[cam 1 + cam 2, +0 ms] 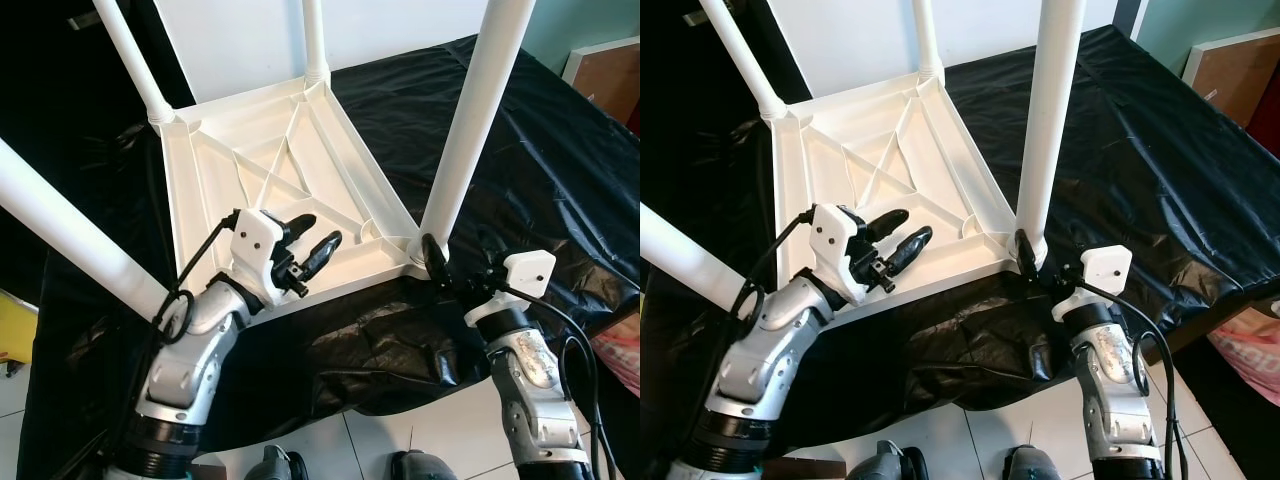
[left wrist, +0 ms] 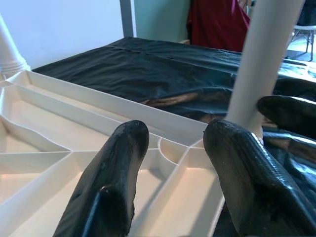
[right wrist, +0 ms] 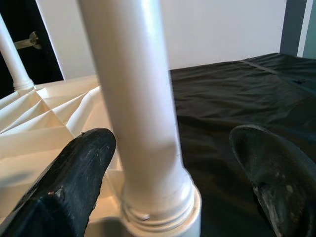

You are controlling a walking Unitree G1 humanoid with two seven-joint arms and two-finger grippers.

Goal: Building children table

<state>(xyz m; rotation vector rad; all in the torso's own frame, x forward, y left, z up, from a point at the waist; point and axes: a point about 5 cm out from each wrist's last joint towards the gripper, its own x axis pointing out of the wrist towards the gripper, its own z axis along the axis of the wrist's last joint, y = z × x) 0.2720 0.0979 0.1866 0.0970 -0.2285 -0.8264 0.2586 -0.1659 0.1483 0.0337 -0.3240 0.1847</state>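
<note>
Item: white plastic children's table (image 1: 300, 170), inverted, tabletop down on a work surface draped in black plastic sheeting (image 1: 520, 150), ribbed underside facing up. Four white tubular legs stand in the corner sockets: far-left leg (image 1: 135, 60), far leg (image 1: 314, 35), near-left leg (image 1: 70, 230), near-right leg (image 1: 475, 120). Left gripper (image 1: 312, 240): hovering over the near part of the ribbed underside, fingers apart and holding nothing, aimed toward the near-right corner. Right gripper (image 3: 173, 182): at the base of the near-right leg, fingers spread wide on either side of the socket collar (image 3: 163, 207), not closed on it; whether a finger touches the leg cannot be told. Condition of assembly: judged near complete, all legs seated by appearance; the near-right joint looks to be the one in hand. Risks: a sideways push from the right gripper could tilt or unseat that leg if it is not fully home; the table may slide on the slick sheeting, since nothing holds it down; the near edge sits close to the surface's drop, so a pull toward the robot could tip the table off.
</note>
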